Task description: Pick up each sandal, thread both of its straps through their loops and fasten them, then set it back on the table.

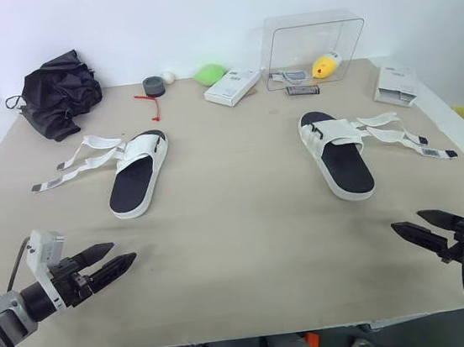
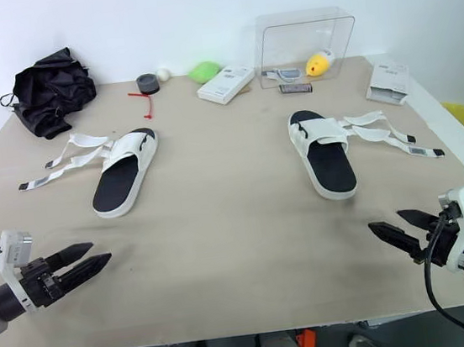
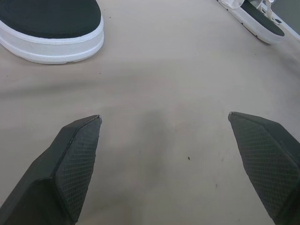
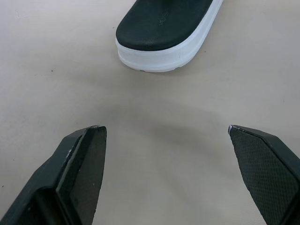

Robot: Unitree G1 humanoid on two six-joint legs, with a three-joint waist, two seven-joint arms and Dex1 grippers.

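White straps (image 1: 87, 162) are lying loose, so the left gripper (image 1: 123, 251) and right gripper (image 1: 406, 221), both hovering wide open, should be pinching the left sandal (image 1: 136, 181) by its sole.

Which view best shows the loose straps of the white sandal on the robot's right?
The left eye view: both white fabric straps lie spread flat beside the white black-footbed sandal, full length. The right eye view matches. The right wrist view shows its heel; the left wrist view, a distant edge.
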